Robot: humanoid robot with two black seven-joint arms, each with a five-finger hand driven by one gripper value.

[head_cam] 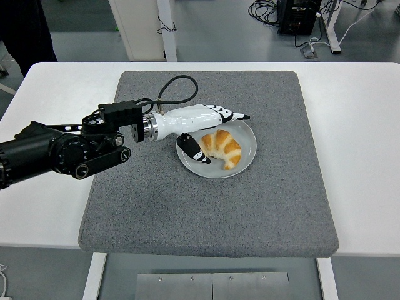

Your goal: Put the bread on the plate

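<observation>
A golden croissant (222, 147) lies on the grey plate (245, 159), which sits on the grey mat. My left hand (209, 130), white with black fingertips, hovers over the plate's left side with its fingers spread. The thumb (193, 150) points down beside the croissant and the other fingers (231, 116) stretch out over the plate's far rim. The hand holds nothing. The black left arm (62, 150) comes in from the left edge. The right arm is out of view.
The grey mat (212, 206) covers the middle of the white table (362, 125). A black cable (178, 84) loops up from the wrist. Table legs and cables stand on the floor beyond the far edge.
</observation>
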